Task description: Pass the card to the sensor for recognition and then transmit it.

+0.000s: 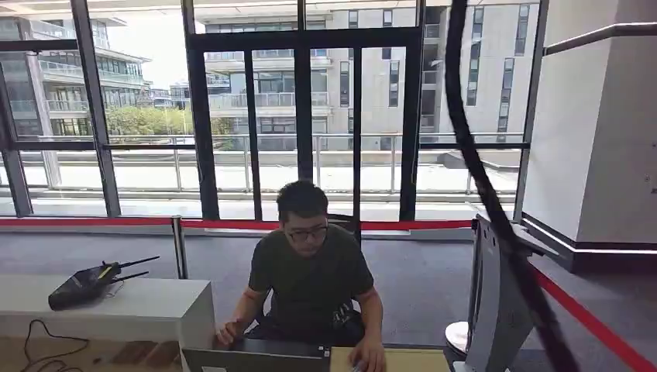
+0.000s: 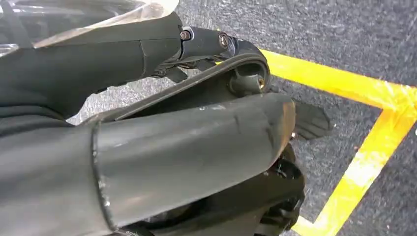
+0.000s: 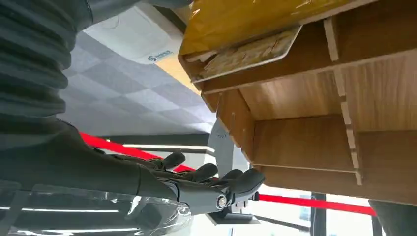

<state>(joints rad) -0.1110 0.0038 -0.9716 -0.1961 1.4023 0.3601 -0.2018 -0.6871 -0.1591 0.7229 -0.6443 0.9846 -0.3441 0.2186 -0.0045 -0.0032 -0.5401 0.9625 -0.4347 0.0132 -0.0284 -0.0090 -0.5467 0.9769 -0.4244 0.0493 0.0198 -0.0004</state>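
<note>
A grey upright stand (image 1: 496, 302) on a round white base rises at the right end of the desk; I cannot tell whether it is the sensor. The right wrist view shows the same stand (image 3: 223, 147) past the desk's corner. My right hand (image 3: 196, 179) hangs beside the wooden desk (image 3: 314, 98), its dark fingers stretched out and apart, holding nothing. My left hand (image 2: 206, 42) hangs low over the floor with its thumb stretched out and nothing visible in it; most of its fingers are hidden.
A person (image 1: 310, 279) sits behind the desk at a laptop (image 1: 256, 360). A white counter (image 1: 155, 310) on the left carries a black radio (image 1: 89, 283). Red barrier belts (image 1: 93, 222) run behind. A black cable (image 1: 480, 178) hangs across my view. Yellow tape (image 2: 373, 147) marks the carpet.
</note>
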